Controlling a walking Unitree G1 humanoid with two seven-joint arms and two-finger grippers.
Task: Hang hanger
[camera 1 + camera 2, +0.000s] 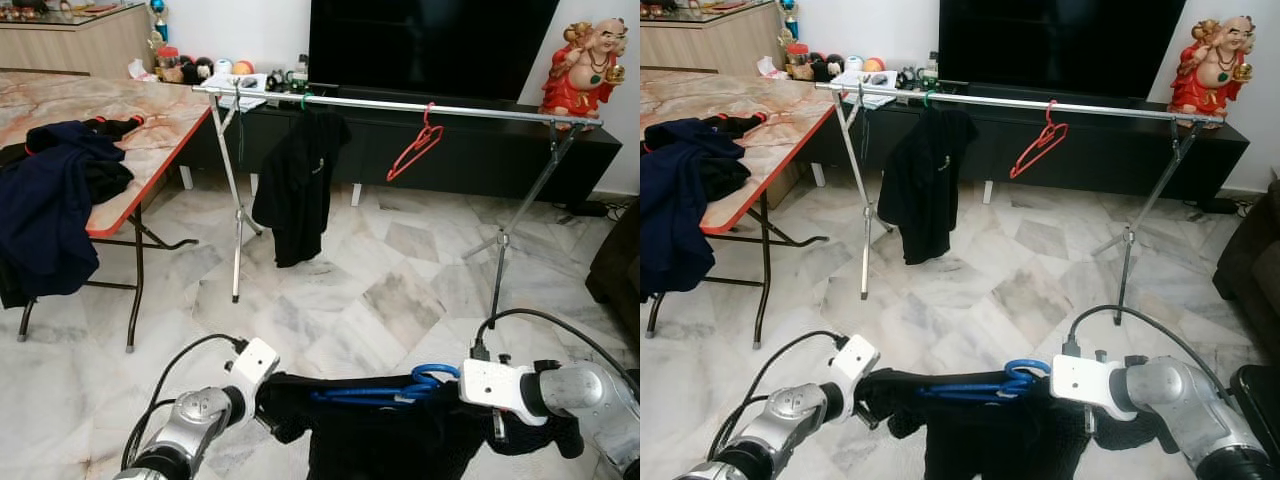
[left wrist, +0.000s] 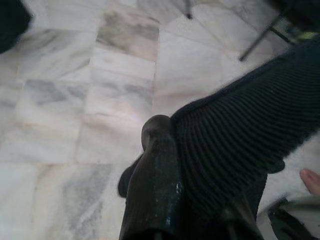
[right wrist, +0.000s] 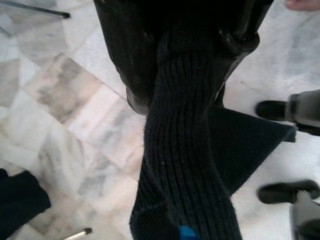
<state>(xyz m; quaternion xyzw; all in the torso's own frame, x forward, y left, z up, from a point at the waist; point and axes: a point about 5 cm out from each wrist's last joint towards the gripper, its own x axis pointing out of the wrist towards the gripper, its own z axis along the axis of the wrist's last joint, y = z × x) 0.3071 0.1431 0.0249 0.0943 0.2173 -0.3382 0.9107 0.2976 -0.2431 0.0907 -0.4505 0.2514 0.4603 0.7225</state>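
Note:
A blue hanger [image 1: 400,388] carries a black knit garment [image 1: 390,440], stretched low in front of me between both arms. My left gripper [image 2: 200,165] is shut on the garment's left shoulder, with one black finger [image 2: 155,175] lying along the knit. My right gripper [image 3: 187,65] is shut on the garment's right side, close to the hanger's hook [image 1: 432,376]. Ahead, a silver clothes rail [image 1: 400,105] spans the room. On the rail hang a black shirt [image 1: 297,180] and an empty red hanger [image 1: 415,145].
A folding table [image 1: 150,140] with dark blue clothes [image 1: 45,200] stands at the left. Behind the rail are a black TV cabinet [image 1: 600,150], a TV and a red figurine [image 1: 585,65]. A dark sofa edge [image 1: 615,270] is at the right. Marble floor lies between me and the rail.

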